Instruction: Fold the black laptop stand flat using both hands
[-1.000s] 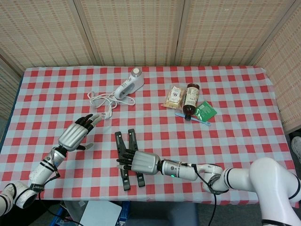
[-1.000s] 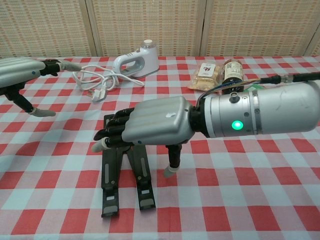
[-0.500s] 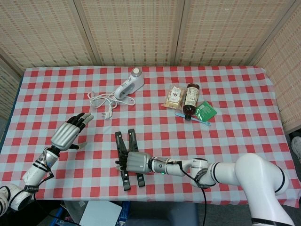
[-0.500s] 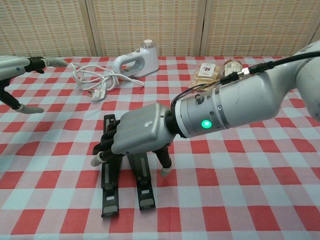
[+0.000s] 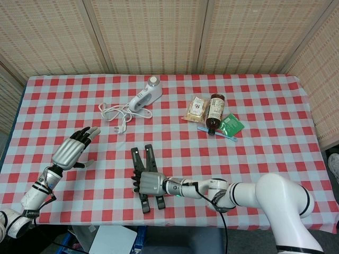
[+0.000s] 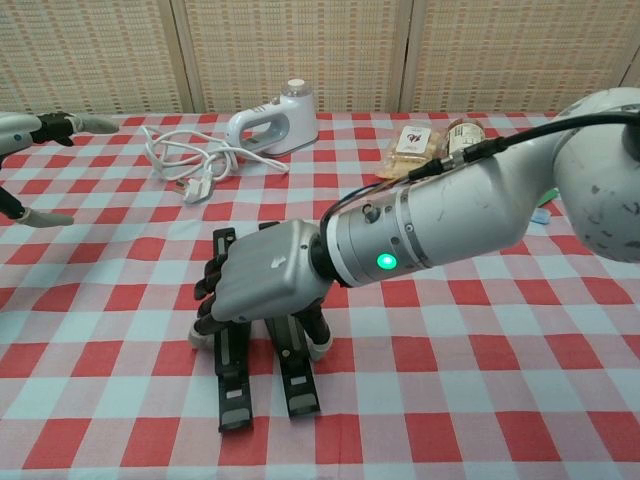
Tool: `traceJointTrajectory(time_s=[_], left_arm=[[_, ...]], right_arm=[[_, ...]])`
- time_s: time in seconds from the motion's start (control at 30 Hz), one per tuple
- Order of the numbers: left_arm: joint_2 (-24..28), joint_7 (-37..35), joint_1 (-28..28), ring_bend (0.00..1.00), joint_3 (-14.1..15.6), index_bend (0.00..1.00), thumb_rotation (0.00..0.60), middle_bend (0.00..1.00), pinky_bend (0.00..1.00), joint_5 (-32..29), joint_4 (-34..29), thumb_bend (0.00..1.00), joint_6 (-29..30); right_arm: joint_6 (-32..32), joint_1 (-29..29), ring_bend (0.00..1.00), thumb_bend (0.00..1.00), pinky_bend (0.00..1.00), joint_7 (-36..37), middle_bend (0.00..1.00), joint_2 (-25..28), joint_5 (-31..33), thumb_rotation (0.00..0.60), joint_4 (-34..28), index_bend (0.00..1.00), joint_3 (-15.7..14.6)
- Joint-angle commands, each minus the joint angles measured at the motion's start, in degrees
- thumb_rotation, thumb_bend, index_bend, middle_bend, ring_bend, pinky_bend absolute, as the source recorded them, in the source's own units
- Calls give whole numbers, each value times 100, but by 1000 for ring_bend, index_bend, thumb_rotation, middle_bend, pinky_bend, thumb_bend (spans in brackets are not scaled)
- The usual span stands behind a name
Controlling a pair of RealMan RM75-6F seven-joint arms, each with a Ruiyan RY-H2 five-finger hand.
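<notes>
The black laptop stand (image 5: 139, 158) lies low on the checked tablecloth as two near-parallel bars (image 6: 233, 388) pointing toward the front edge. My right hand (image 5: 150, 182) sits on top of its middle, palm down. In the chest view the right hand (image 6: 265, 285) spans both bars, with fingers curled down past the left bar and the thumb against the right bar, gripping them. The stand's middle is hidden beneath it. My left hand (image 5: 69, 151) hovers far to the left, fingers spread, holding nothing; only its fingers, thumb and part of its back show in the chest view.
A white handheld appliance (image 5: 146, 96) with a coiled cord (image 5: 113, 113) lies behind the stand. Further right are a snack packet (image 5: 196, 108), a brown bottle (image 5: 214, 111), a green sachet (image 5: 231, 125) and a blue stick (image 5: 218, 133). The table's front edge is just below the stand.
My right hand has sunk onto the stand and curled around both bars, nudging them slightly. The left hand has drawn away to the left, still open.
</notes>
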Motion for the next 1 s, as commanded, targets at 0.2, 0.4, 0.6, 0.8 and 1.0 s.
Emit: traceJointTrajectory(time_s=[0.2,0.4,0.6,0.8,1.0], left_arm=[[-59,-22,5,0,2,0,600,0,149,37,70,218,-17],[-66,-13,-11,0,-28,0,600,0,147,42,72,218,-34],[76,19,19,0,-121,0,600,0,147,-47,-118,219,11],[351,371,221,0,-262,0,600,0,146,-426,-569,218,77],[584,725,574,0,-388,0,600,0,146,-806,-1000,218,391]], right_arm=[[663,-181,61,246,0,162,411,-162,-210,600,299,452,-159],[797,-255,53,220,0,125,280,-163,-189,600,380,333,-197],[926,-615,0,110,0,-517,0,182,394,600,-173,0,71],[1550,-1330,0,105,0,-1347,0,959,1163,600,-1109,0,230],[2498,-2224,0,137,0,-2048,46,1859,1863,600,-2091,0,126]])
